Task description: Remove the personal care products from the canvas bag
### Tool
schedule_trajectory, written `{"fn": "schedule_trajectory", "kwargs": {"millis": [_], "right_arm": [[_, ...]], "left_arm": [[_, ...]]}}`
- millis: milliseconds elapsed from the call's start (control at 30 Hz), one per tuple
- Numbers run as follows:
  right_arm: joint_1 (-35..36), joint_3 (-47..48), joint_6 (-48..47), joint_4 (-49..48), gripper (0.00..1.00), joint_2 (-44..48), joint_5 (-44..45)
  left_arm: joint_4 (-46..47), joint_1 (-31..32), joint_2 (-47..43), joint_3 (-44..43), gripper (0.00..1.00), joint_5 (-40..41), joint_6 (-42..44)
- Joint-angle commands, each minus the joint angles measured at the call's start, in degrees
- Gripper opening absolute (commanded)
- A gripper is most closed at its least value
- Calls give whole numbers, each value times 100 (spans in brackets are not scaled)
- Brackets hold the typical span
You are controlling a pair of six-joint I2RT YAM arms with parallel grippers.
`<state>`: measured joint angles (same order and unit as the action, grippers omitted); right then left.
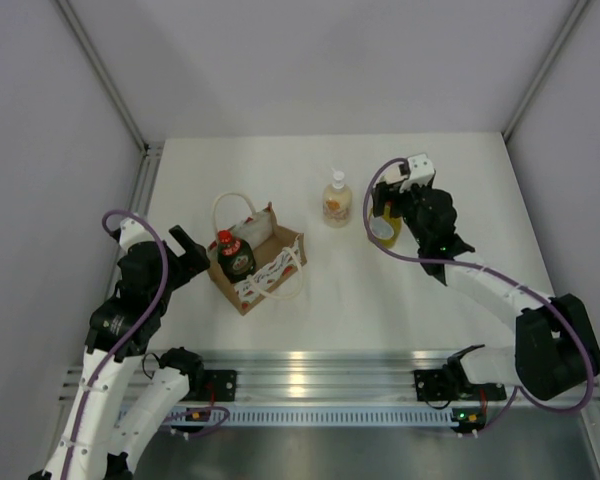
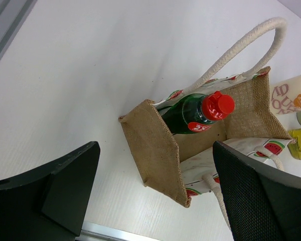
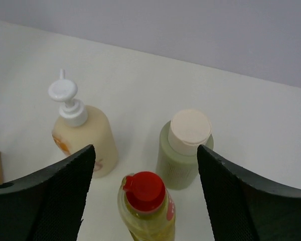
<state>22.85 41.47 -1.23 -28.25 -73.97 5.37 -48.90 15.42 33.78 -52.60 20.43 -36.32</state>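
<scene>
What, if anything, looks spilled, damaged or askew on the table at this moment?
Nothing looks spilled or damaged. The pump bottle, white-capped bottle and yellow bottle stand upright. The only oddity: the canvas bag sits skewed to the edges of the table, with the dark green bottle leaning inside it.

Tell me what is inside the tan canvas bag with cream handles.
A dark green plastic bottle with a red cap. The walls of the tan canvas bag hide only part of its floor.

Robotics lab test cell: white desk (image 1: 360,300) walled by plain grey panels (image 1: 320,60), aluminium framing (image 1: 101,70), arms (image 1: 490,285) bolted to a rail (image 1: 320,368).
</scene>
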Motion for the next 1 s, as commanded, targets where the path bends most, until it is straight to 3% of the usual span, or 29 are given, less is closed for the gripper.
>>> {"fn": "schedule_trajectory", "kwargs": {"millis": [0, 33, 100, 367, 433, 467, 500, 567, 600, 667, 700, 767, 800, 967], "right_arm": [[-123, 344, 36, -349, 84, 94, -53], [-114, 413, 36, -287, 93, 111, -53], [-123, 467, 53, -103, 99, 155, -71], [60, 1265, 765, 986, 99, 463, -660], [332, 1766, 791, 1382, 99, 428, -65], [821, 1942, 739, 1810, 99, 393, 269], [1139, 2283, 391, 1980, 99, 271, 1151], [1842, 2435, -41, 1938, 99, 164, 1843], [1915, 2444, 226, 1824, 99, 77, 1967], [1838, 2261, 825, 1675, 99, 59, 1637], [1802, 2129, 853, 1395, 99, 24, 738], [1880, 2137, 818, 1305, 93, -46, 29], [2003, 2111, 670, 1191, 99, -108, -792], [2530, 1829, -51, 348, 100, -354, -2284]], "left_arm": [[118, 14, 32, 30, 98, -21, -34], [118, 14, 15, 39, 98, -12, -34], [118, 14, 32, 39, 98, -12, -34], [109, 14, 59, 30, 98, 14, -34], [118, 14, 67, 30, 98, 23, -34], [109, 14, 59, 30, 98, 40, -34], [118, 14, 67, 39, 98, 58, -34], [118, 14, 85, 39, 98, 84, -51], [118, 14, 94, 39, 98, 102, -51], [100, 14, 102, 39, 98, 120, -51], [109, 14, 102, 39, 98, 111, -42], [101, 14, 94, 39, 98, 119, -51], [109, 14, 68, 48, 98, 128, -51], [109, 14, 15, 48, 98, 137, -69]]}}
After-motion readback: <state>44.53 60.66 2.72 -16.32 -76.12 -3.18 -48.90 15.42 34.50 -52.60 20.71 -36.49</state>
